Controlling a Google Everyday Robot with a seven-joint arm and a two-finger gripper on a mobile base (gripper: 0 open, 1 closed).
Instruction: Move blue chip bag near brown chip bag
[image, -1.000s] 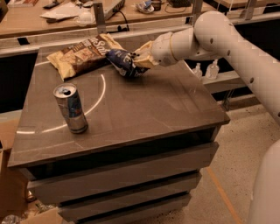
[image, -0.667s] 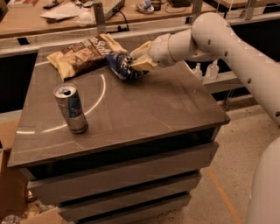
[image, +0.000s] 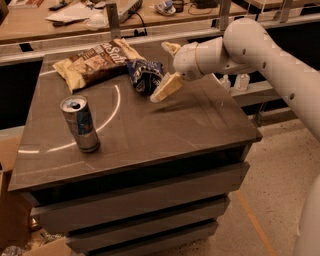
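As we look over the dark table (image: 200, 125), we take the brown chip bag (image: 92, 62) as our reference; it lies flat at the far left of the top. We note the blue chip bag (image: 144, 75) lying on the table directly right of the brown chip bag. Its crumpled left edge touches or overlaps that bag's right end; we cannot tell which. We record the gripper (image: 161, 71) just right of the blue chip bag, on the side away from the brown chip bag, carried on a white arm (image: 260, 50) that reaches in from the right. Its two pale fingers (image: 167, 86) stand apart, one angled down towards the table surface and one raised on the far side; they clamp nothing. The lower finger sits against the blue chip bag's right edge; we cannot confirm contact. A blue-and-silver drink can (image: 80, 124) stands upright nearer to us than the brown chip bag, well apart from it.
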